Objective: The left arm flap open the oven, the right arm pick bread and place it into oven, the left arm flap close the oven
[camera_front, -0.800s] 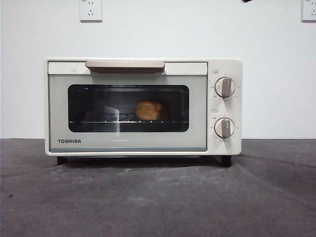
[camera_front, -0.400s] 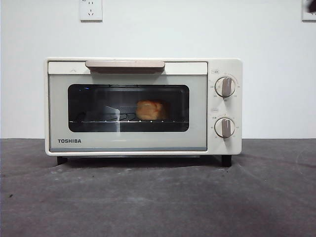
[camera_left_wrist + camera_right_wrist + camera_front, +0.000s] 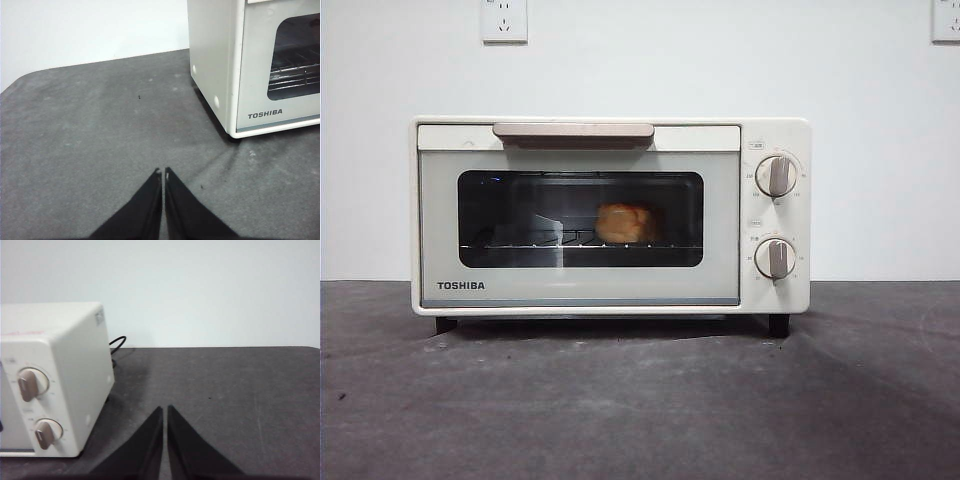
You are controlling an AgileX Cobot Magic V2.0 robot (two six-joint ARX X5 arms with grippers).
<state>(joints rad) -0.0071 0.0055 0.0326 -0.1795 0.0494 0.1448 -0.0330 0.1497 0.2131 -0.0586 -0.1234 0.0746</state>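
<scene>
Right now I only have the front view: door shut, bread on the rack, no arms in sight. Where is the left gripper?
Observer: The left gripper hangs above the grey table, off the oven's TOSHIBA end, touching nothing.
Operator: Are its jaws holding anything?
Observer: No, they are shut with only a thin slit between the tips, and empty.
Operator: And the right gripper?
Observer: The right gripper is shut too, over bare table beside the oven's knob end, well clear of both knobs.
Operator: Anything behind the oven I can't see?
Observer: A black cable loops out from its rear corner on that side.
</scene>
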